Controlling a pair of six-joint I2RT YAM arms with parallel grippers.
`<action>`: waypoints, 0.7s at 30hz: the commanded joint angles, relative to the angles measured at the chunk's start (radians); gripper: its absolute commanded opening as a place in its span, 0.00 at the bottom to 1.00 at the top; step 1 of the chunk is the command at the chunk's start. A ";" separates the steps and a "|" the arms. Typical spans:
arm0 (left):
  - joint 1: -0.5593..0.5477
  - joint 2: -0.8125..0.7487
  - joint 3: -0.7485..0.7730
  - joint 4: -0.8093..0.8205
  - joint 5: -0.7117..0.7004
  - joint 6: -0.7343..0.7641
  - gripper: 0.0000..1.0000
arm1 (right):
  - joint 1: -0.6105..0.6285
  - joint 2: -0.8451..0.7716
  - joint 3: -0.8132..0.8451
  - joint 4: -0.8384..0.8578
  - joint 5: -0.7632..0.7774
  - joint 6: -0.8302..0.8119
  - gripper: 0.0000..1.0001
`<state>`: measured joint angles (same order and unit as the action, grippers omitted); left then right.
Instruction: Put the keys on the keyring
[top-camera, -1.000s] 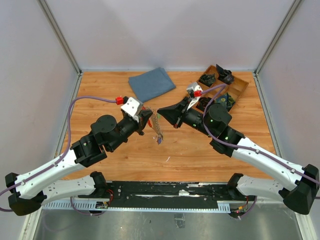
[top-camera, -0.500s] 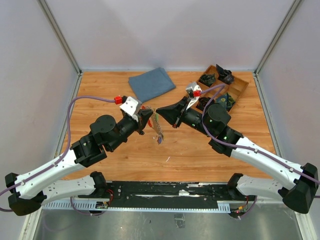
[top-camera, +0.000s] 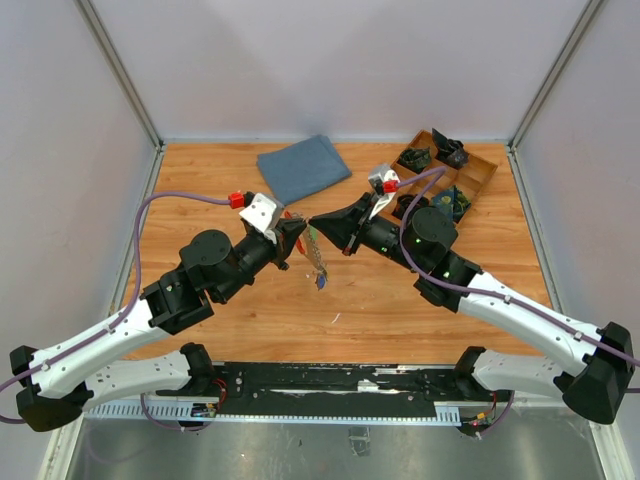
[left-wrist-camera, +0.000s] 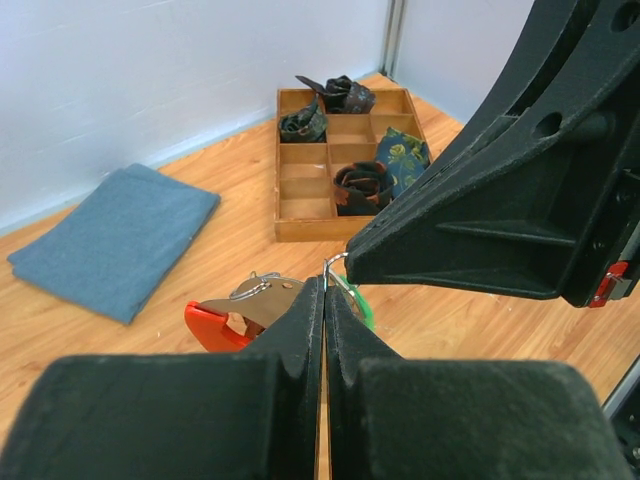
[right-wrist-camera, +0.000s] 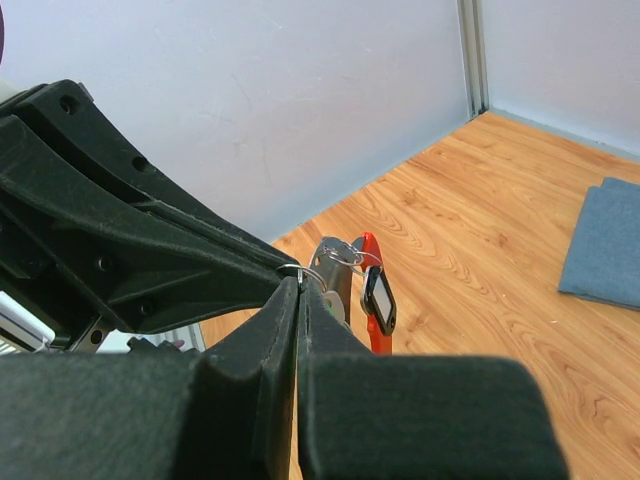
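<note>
1. Left wrist view: the left claw (left-wrist-camera: 325, 292) is pressing fully closed, its tips sitting just above the keyring (left-wrist-camera: 212, 326). It is probably staying shut to steady the bunch in the air.
2. The right claw (right-wrist-camera: 298, 292) is closing just as tightly and meeting the left one tip to tip, right over the keyring. A thin silver wire loop (right-wrist-camera: 290, 271) is sitting exactly where the tips are touching. Which claw is actually bearing it, I cannot tell.
3. The keys (top-camera: 316, 262) are dangling just below the keyring, clear of the table (top-camera: 210, 180), fanning downward. Whether any are threaded on yet is not showing.
4. A white-and-black tag (right-wrist-camera: 380, 298) is lying against the keyring, looking like a mere passenger.
5. Beyond the keyring, a blue cloth (top-camera: 303, 167) is lying flat. A wooden tray (top-camera: 478, 178) of dark items is sitting farther off, to the keyring's right. Both are lying well apart from it, leaving the claws room to work.
</note>
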<state>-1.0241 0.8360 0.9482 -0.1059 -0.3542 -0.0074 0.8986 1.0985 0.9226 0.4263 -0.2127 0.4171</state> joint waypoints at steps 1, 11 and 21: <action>0.004 -0.023 0.011 0.066 0.009 -0.009 0.00 | 0.031 0.003 0.029 0.054 0.003 0.017 0.01; 0.004 -0.024 0.006 0.067 0.008 -0.006 0.00 | 0.032 -0.008 0.018 0.063 0.025 0.017 0.00; 0.004 -0.024 0.004 0.069 0.007 -0.006 0.01 | 0.033 -0.023 0.005 0.061 0.055 0.018 0.01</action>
<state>-1.0241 0.8284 0.9478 -0.1043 -0.3542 -0.0074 0.9157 1.0977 0.9226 0.4377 -0.1871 0.4206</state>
